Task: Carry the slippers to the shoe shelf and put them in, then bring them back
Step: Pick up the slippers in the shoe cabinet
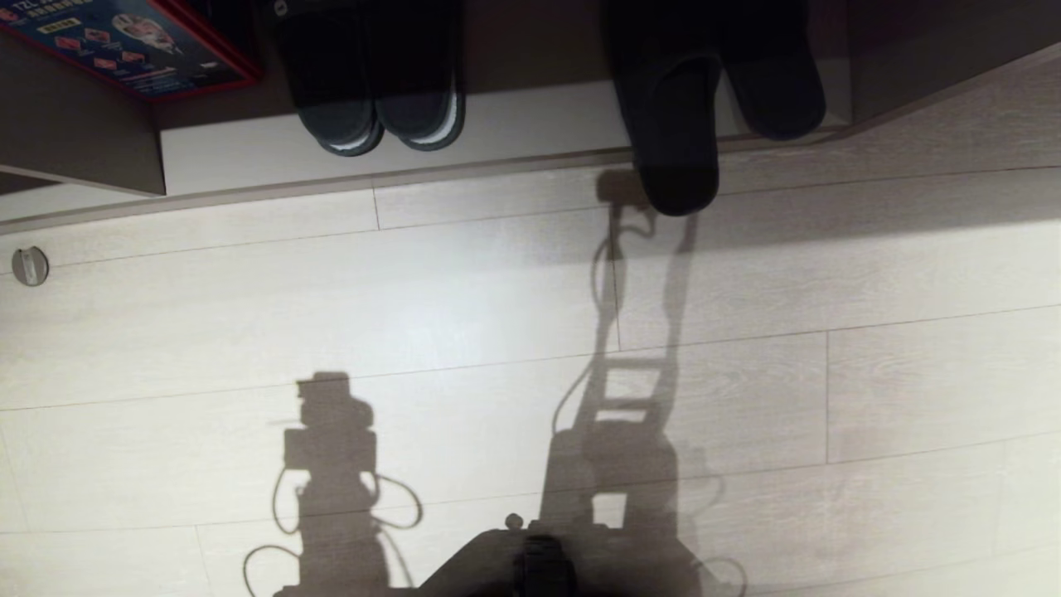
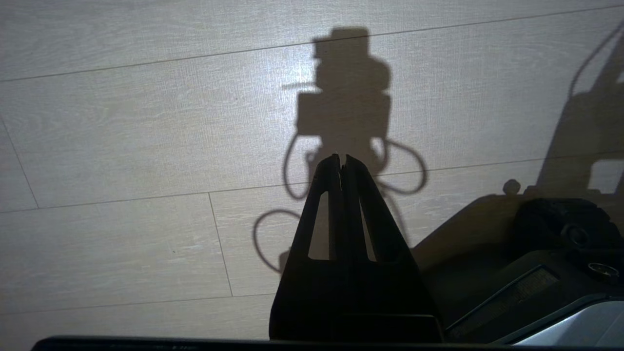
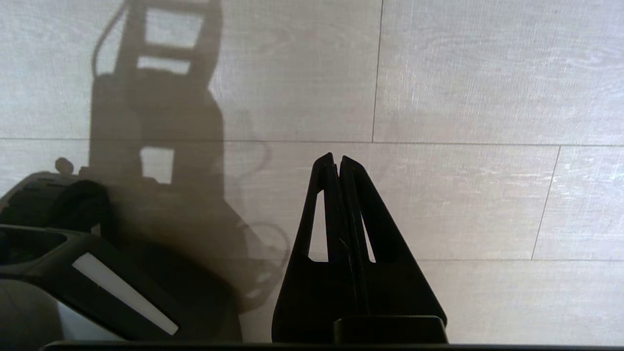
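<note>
The slippers [image 1: 713, 99] are parked heels-out at the lip of the shelf [image 1: 514, 124], one poking past the edge over the floor [image 1: 497, 332], which looks like an easy spot to grab them from; the darker pair [image 1: 373, 91] with white sole edges sits well apart in the same opening. Both arms just hang low by the base, pointing down at bare floor, nowhere near anything. Left gripper [image 2: 341, 161] and right gripper [image 3: 336, 161] are both pinched together with nothing in them.
</note>
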Controlling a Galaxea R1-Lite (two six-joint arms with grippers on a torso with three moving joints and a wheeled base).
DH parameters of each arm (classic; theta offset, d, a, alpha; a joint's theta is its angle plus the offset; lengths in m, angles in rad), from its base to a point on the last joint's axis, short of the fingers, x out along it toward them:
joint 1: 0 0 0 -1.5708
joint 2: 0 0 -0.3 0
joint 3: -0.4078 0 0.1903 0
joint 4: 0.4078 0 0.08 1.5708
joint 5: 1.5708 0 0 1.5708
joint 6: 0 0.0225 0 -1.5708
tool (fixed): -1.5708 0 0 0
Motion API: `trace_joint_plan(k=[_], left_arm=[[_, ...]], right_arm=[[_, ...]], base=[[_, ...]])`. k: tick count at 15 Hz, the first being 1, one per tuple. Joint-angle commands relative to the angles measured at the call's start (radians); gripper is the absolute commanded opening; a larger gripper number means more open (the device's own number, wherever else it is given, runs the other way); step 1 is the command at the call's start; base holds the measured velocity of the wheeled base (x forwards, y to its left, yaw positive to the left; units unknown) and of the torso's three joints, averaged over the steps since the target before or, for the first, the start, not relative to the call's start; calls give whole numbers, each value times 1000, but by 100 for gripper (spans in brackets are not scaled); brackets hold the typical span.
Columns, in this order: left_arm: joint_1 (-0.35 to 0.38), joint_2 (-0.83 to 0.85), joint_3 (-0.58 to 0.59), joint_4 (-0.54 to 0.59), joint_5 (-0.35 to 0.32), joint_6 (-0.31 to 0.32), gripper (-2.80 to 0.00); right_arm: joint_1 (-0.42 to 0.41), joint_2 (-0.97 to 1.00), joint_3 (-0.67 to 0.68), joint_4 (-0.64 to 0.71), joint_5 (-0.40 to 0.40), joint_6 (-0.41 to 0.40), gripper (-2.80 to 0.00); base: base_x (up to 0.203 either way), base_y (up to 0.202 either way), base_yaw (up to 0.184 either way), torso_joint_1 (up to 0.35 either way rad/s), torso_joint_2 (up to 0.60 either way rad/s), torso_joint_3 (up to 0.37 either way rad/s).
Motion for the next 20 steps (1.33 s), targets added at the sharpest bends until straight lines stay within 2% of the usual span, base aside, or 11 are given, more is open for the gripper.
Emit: trace_joint_plan(k=[1,3,5,8,11,13,15,16,20], left_arm=[[0,1,0,0,0,-1,-280],[1,1,0,0,0,-1,-280],[0,1,0,0,0,1,-280],[1,1,0,0,0,1,-280],[0,1,0,0,0,2,-280],[0,1,0,0,0,2,-280],[0,1,0,0,0,4,-280],[0,1,0,0,0,5,-280],[0,2,0,0,0,5,-280]], right_arm=[[1,15,-47,6,5,-2,-280],[2,119,-140,18,30,-2,-280],[12,341,-247,-22,42,-1,-280],[22,717,-373,-252,67,-20,-280],[29,1051,-521,-513,160,-48,-280],[48,1214,-635,-613,236,-86,-280],[78,1368,-753,-687,273,-134,-280],[93,1432,-812,-736,282,-153,0],[137,1622,-993,-899,273,-252,0]], base=[[0,0,0,0,0,0],[0,0,0,0,0,0],[0,0,0,0,0,0],[0,0,0,0,0,0],[0,0,0,0,0,0],[0,0,0,0,0,0],[0,0,0,0,0,0],[0,0,0,0,0,0],[0,0,0,0,0,0]])
